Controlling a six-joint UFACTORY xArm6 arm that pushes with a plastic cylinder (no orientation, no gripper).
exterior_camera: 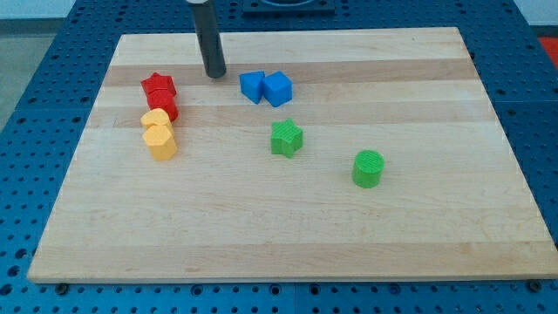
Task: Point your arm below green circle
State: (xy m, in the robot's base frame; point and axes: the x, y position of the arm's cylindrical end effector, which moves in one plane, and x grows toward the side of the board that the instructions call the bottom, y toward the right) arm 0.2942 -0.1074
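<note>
The green circle is a short green cylinder standing right of the board's middle. My tip rests on the board near the view's top, far up and to the left of the green circle. It stands between the red blocks and the blue blocks, touching neither. A green star lies up and to the left of the green circle.
Two blue blocks sit side by side just right of my tip. A red star and a red block lie to its left, with two yellow blocks below them. The wooden board has blue perforated table around it.
</note>
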